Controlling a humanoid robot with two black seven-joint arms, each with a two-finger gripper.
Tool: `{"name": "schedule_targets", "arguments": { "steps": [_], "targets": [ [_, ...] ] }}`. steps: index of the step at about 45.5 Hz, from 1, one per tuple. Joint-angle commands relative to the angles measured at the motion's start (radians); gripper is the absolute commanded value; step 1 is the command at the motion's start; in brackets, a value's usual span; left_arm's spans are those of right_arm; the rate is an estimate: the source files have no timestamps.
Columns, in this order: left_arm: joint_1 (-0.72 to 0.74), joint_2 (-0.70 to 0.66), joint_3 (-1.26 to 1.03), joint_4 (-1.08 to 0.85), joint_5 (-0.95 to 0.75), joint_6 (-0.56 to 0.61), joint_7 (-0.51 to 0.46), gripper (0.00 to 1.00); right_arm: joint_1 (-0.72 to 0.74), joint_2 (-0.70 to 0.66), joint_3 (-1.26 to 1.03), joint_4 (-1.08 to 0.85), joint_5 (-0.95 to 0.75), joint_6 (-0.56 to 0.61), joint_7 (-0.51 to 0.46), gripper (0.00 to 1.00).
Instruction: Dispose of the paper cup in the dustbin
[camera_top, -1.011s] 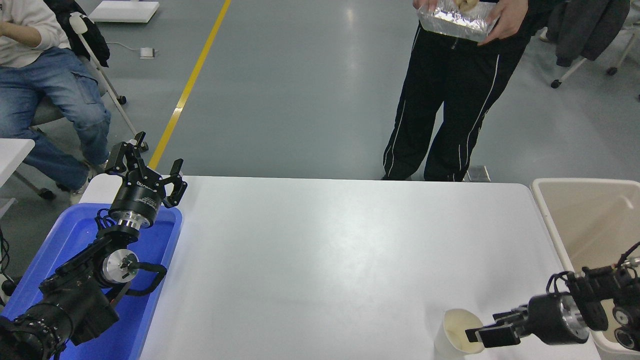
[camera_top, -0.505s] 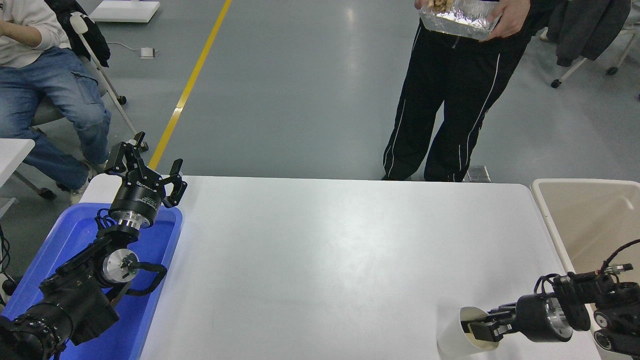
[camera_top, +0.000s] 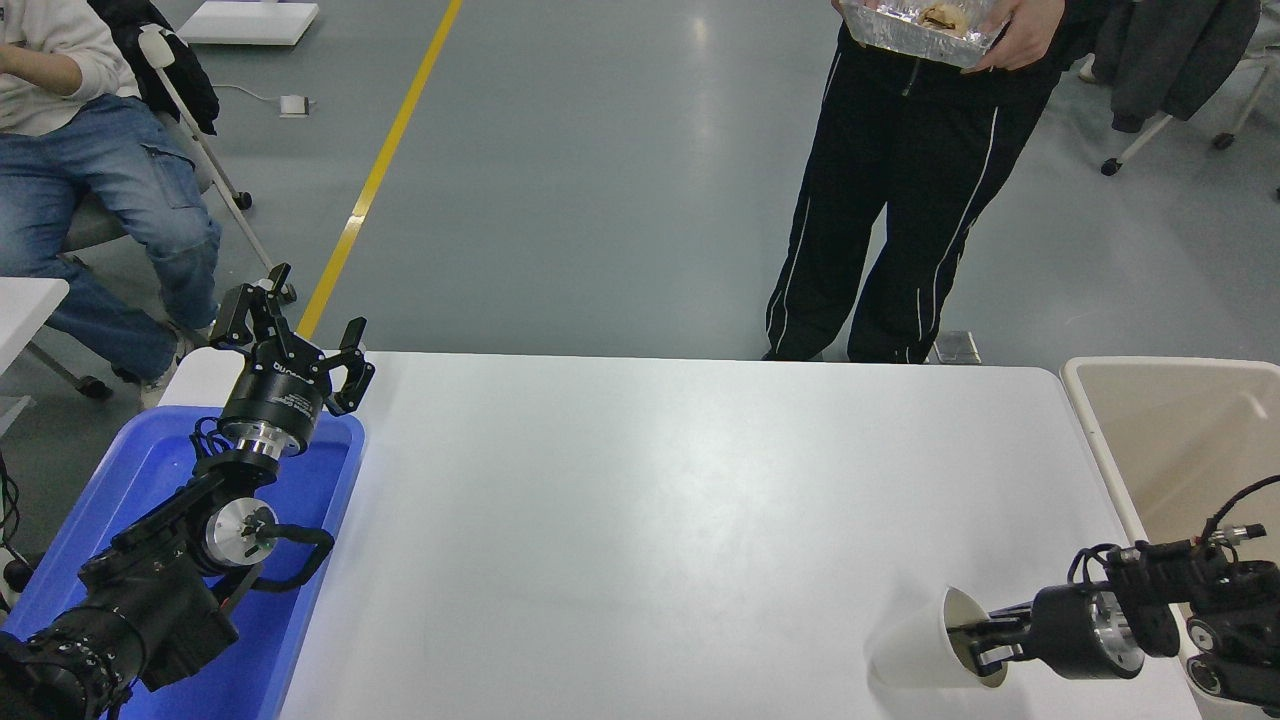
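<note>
Right gripper: at the near right of the bench, reaching in from the right edge; its fingers go into the mouth of the paper cup and seem to pinch the rim wall, so it looks closed on the cup, though the contact is small and partly hidden.
Paper cup: white, tipped well over on its side, mouth towards the gripper at the right, base pointing left; whether its lower side touches the bench or hangs just above it I cannot tell.
Bench: white; the cup is at its near right corner.
Dustbin: cream, standing just beside the right end of the bench, its open mouth to the right of and beyond the cup; the arm crosses over its near part.
Step in hand: as I judge it, the grasp is made and the carry to the bin has yet to be done.
Next move: lift the cup clear of the bench and of the bin's rim, swing it right over the opening, then let go; a rim pinch on a tilted cup could slip.
Left gripper: parked over the blue tray at the near left, fingers spread, holding nothing.
Far side: a person stands with a foil tray.
</note>
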Motion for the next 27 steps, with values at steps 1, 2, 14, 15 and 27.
{"name": "schedule_targets", "arguments": {
  "steps": [1,2,14,15,27],
  "targets": [
    [0.000,0.000,0.000,0.000,0.000,0.000,0.000,1.00,0.024,-0.060,0.126,0.095,0.089,0.006,0.052,0.00],
    [0.000,0.000,-0.001,0.000,0.000,0.000,0.000,1.00,0.035,-0.071,0.135,0.115,0.103,0.009,0.058,0.00],
    [0.000,0.000,-0.001,0.002,0.000,0.000,0.000,1.00,0.167,-0.234,0.207,0.326,0.327,0.136,0.063,0.00],
    [0.000,0.000,-0.001,0.002,0.000,0.000,0.000,1.00,0.173,-0.241,0.214,0.324,0.332,0.142,0.064,0.00],
    [0.000,0.000,-0.001,0.000,0.000,0.000,0.000,1.00,0.180,-0.317,0.442,0.298,0.461,0.303,0.064,0.00]
  ]
}}
